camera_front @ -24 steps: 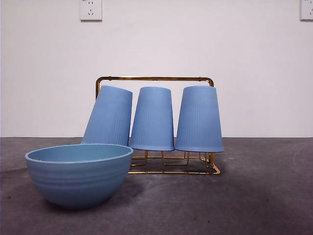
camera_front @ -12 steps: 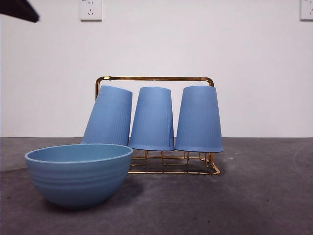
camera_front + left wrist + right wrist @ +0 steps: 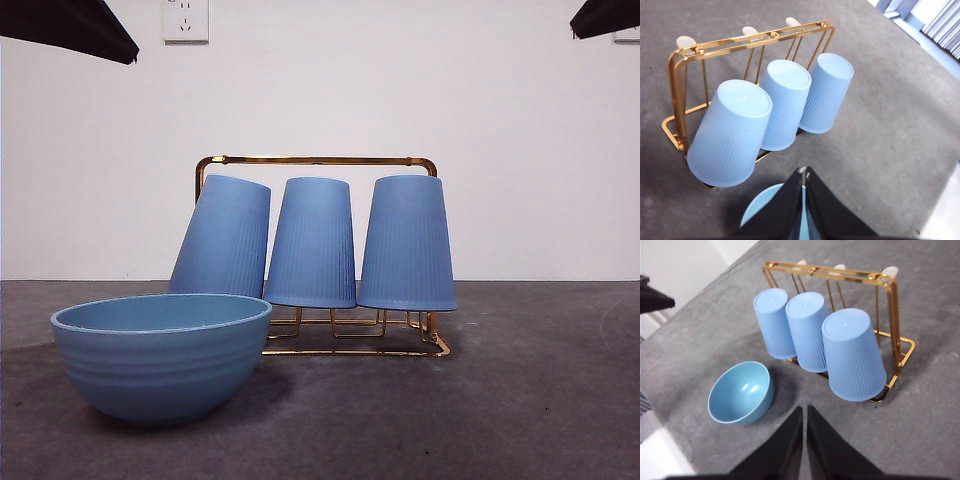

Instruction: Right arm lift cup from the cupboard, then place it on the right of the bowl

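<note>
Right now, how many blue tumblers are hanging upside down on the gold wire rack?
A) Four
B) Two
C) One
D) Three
D: three ribbed blue tumblers sit inverted side by side on the gold wire rack, behind the light-blue bowl.

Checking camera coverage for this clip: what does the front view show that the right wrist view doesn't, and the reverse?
Only the front view shows the white wall with a socket, and two dark arm tips at the top corners, one left, one right.

Only the right wrist view shows the right pincer, jaws nearly together, holding nothing, and the closed upturned bases of the cups.

Both show three inverted blue cups on the gold rack, the bowl beside it, and the grey table.
</note>
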{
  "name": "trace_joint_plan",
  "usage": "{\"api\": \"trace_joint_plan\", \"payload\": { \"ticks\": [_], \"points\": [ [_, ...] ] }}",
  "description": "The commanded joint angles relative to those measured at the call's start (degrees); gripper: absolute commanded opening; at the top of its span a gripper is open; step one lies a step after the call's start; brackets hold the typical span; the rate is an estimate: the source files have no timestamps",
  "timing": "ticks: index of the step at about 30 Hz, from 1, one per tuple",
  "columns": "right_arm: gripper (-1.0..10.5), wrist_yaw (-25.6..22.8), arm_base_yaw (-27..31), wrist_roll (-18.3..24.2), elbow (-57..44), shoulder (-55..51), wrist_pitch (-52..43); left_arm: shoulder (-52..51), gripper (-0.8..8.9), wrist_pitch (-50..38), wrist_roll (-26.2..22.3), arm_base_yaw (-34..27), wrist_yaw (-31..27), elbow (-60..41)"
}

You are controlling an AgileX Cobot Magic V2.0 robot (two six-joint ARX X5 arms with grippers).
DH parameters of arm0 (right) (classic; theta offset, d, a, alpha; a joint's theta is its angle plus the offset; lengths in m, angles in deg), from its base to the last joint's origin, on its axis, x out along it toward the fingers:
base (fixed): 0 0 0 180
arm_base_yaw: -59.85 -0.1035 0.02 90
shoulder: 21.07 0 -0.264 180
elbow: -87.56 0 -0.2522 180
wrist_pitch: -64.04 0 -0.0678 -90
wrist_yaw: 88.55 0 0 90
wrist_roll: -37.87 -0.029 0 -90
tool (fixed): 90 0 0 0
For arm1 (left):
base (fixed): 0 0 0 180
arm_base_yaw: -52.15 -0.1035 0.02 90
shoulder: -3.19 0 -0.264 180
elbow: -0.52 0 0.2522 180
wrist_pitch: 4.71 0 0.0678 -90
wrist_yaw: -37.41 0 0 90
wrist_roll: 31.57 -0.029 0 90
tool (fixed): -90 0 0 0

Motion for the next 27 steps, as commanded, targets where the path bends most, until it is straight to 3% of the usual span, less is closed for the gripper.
{"api": "trace_joint_plan", "payload": {
  "ticks": [1, 6, 11, 13, 19, 23, 27],
  "points": [
    [0.1, 0.15, -0.63, 1.27, 0.57, 0.90, -0.48, 0.81, 0.18, -0.57, -1.84, 0.31, 0.37, 1.09],
    [0.4, -0.11, -0.92, 1.27, 0.55, 0.96, -0.50, 0.79, 2.07, -0.57, -1.84, 0.31, 0.37, 1.09],
    [4.3, -0.26, -0.92, 1.01, 0.52, 0.98, -0.50, 0.79, 4.53, -0.57, -1.75, 0.31, 0.37, 1.09],
    [5.2, -0.24, -0.92, 0.74, 0.52, 0.96, -0.50, 0.79, 5.02, -0.57, -1.60, 0.31, 0.37, 1.09],
    [5.5, -0.02, -0.92, -0.42, 0.52, 0.94, -0.50, 0.76, 5.04, -0.46, -0.59, 0.31, 0.39, 1.09],
    [5.4, 0.39, -0.96, -5.31, 0.57, 1.64, 0.61, 0.07, 5.00, 0.61, 2.82, 0.31, 0.39, 1.16],
    [5.4, 0.02, -2.01, -5.46, 2.03, 5.40, 3.26, -1.42, 5.00, 3.61, 2.89, 0.28, 0.39, 1.73]
  ]
}}
